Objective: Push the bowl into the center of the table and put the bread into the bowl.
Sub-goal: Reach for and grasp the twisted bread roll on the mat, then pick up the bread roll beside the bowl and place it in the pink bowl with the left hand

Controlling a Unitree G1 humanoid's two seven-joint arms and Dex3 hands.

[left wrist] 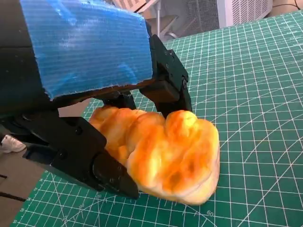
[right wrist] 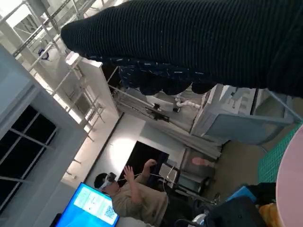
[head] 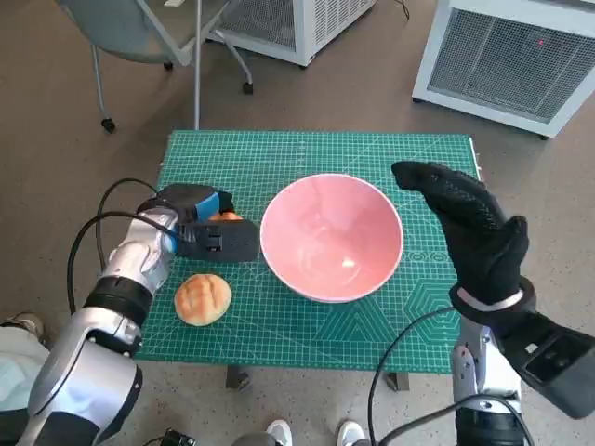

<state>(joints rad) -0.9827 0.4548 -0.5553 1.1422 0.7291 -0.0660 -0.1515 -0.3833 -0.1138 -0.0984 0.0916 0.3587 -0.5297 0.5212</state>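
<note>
— Where's the pink bowl (head: 332, 236)?

— Mid-bench, on the green cutting mat (head: 279, 316), between the two hands. The left hand (head: 206, 228) sits just beside its rim, fingers (left wrist: 102, 170) closed around a golden piece of bread (left wrist: 165, 153) that rests on the mat.

— And the round bun (head: 203, 298)?

— Near that left hand, on the robot's side, untouched.

— The right hand (head: 469, 232)?

— Raised by the bowl's other side, open, holding nothing.

Left hand (head: 200, 223) closed in a grip — right hand (head: 469, 228) raised, fingers apart.
</note>
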